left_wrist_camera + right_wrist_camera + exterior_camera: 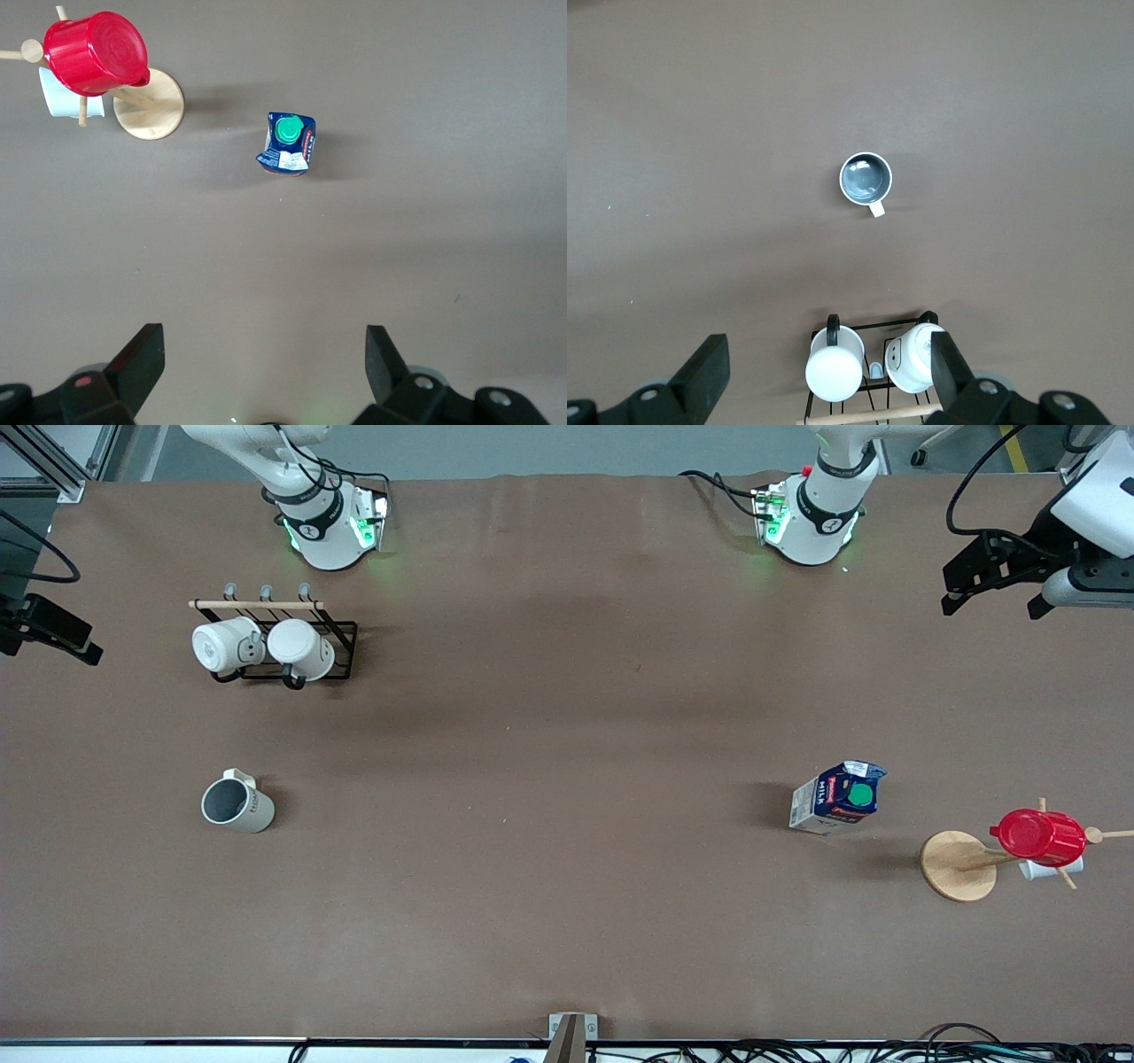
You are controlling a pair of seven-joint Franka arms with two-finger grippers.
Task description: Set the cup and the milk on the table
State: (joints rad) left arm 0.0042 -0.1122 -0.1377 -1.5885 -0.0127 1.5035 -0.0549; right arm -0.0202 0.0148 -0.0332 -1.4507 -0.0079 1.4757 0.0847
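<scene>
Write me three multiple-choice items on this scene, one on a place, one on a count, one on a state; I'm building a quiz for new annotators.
1. Where does the milk carton stand?
A. on the wire mug rack
B. on the table, beside the wooden mug tree
C. inside the cream mug

2. How many white mugs hang on the wire rack?
A. one
B. two
C. four

3. How is the cream mug placed?
A. upright on the table, held by no end effector
B. tipped on its side
C. held by the right end effector

Key: 1 B, the carton stands on the brown surface next to the tree's round base. 2 B, two show on the rack. 3 A, the right wrist view looks straight into its dark inside, with the right end effector open.
</scene>
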